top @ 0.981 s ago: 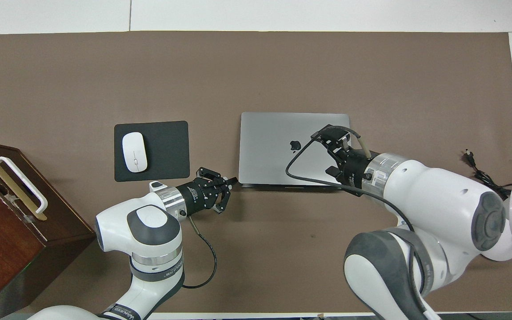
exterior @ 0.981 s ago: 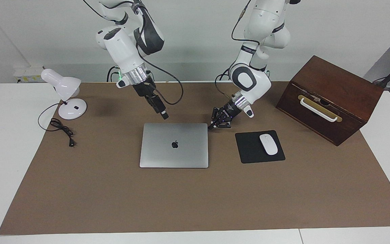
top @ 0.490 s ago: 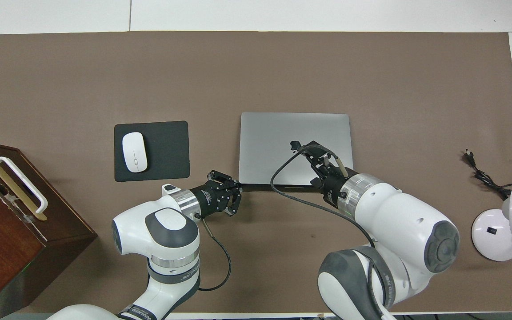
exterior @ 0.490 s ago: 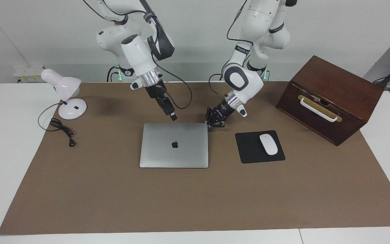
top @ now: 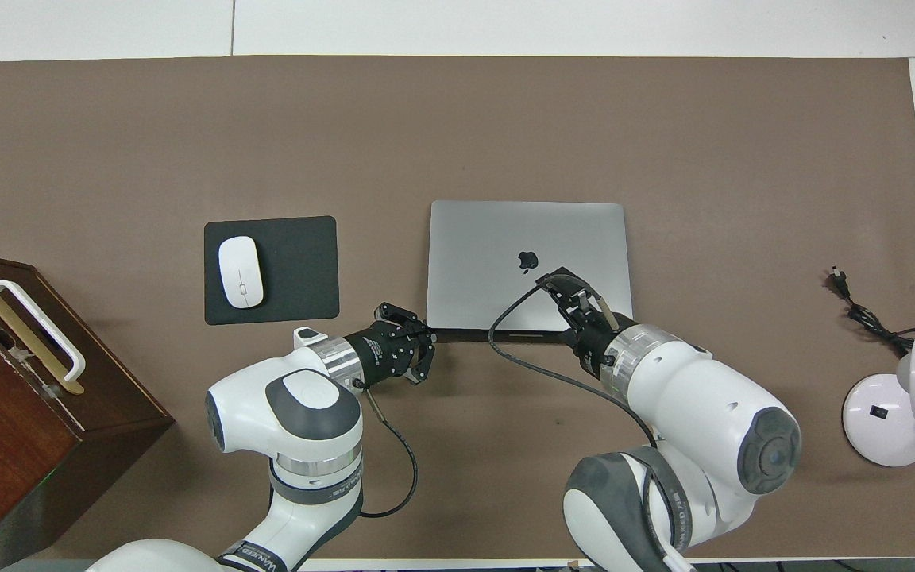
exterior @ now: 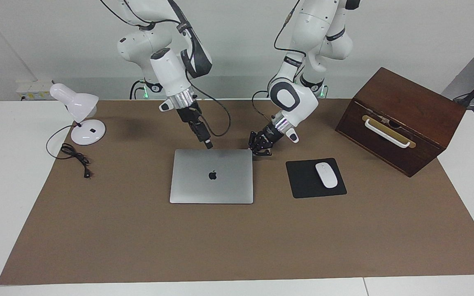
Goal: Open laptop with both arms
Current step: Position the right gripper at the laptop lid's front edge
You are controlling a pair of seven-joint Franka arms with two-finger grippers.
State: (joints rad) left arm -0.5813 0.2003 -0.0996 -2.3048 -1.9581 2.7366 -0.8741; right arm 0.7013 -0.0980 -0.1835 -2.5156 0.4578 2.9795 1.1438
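Laptop (exterior: pixel 211 176): thin, silver-grey, dark apple mark on lid. Lid shut. Laid flat on brown mat, mid table, beside black mouse pad (exterior: pixel 303 181).

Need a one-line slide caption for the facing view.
Closed laptop on the mat; left gripper, shut, at its robot-side corner toward the mouse pad; right gripper over its robot-side edge.

Laptop (exterior: pixel 211 176) mid-table; mouse (exterior: pixel 326 175) on mouse pad (exterior: pixel 303 181) beside it, toward the left arm's end
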